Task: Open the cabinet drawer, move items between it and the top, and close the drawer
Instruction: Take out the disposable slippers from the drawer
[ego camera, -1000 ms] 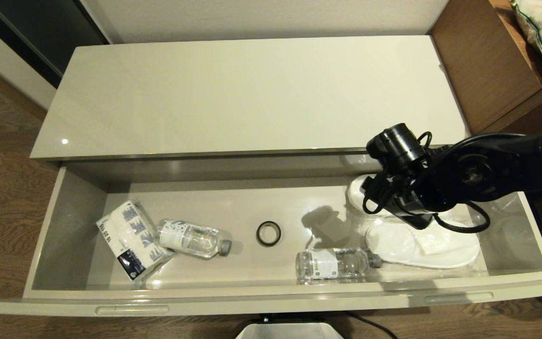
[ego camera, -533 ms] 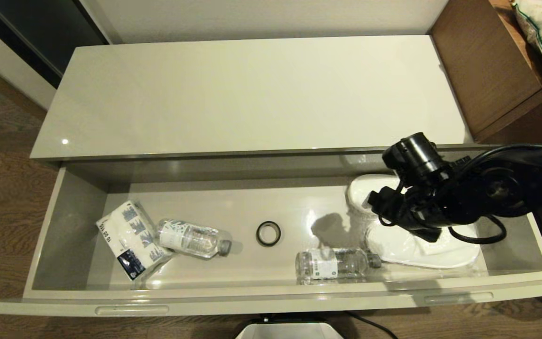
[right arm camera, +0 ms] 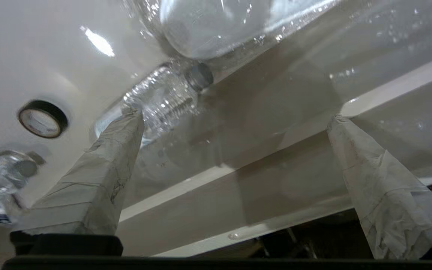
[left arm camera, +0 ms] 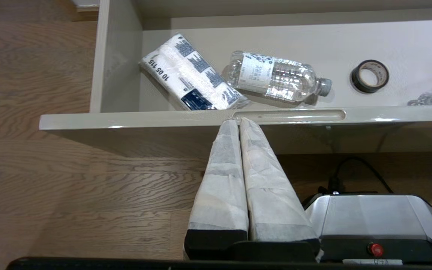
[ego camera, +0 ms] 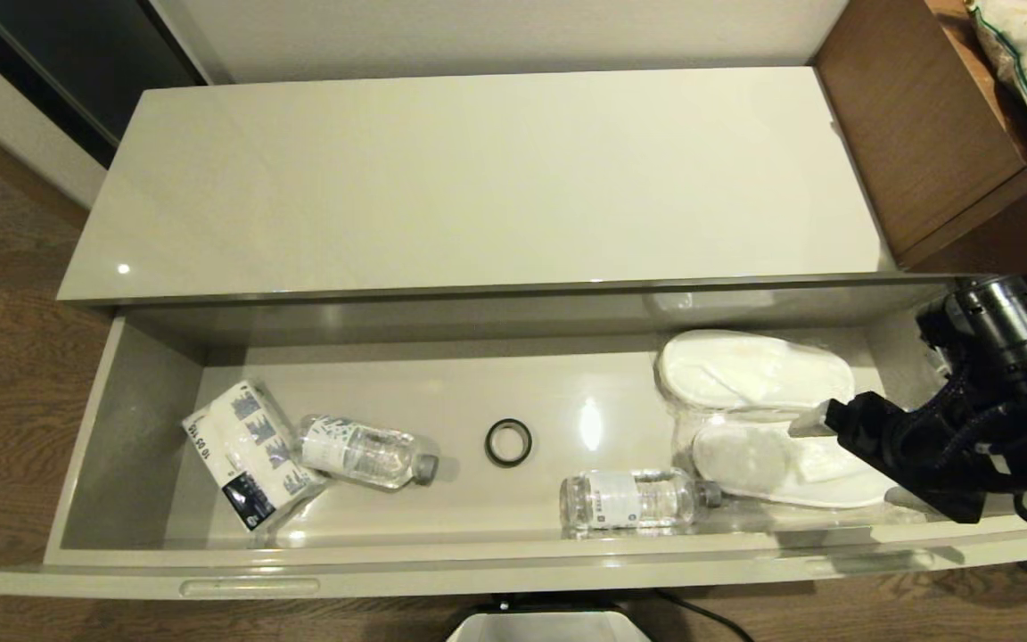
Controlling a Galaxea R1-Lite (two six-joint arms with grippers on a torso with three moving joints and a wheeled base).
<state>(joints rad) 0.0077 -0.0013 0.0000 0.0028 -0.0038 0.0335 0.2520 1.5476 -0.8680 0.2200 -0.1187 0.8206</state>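
The right gripper (right arm camera: pixel 234 123), fingers spread wide and empty, hangs at the lower right of the head view over the near slipper's heel end. The left gripper (left arm camera: pixel 237 122) is pressed shut, parked below the drawer (ego camera: pixel 513 571) front. Both slippers (ego camera: pixel 750 370) lie flat in crinkly clear bags at the drawer's right end; they look light, soft and slippery, so pinching a raised fold of bag with slipper edge seems safest. A bottle (ego camera: pixel 634 499) touches the near slipper's toe. The drawer's right wall and front rim crowd the gripper; the top (ego camera: pixel 478 178) offers broad room.
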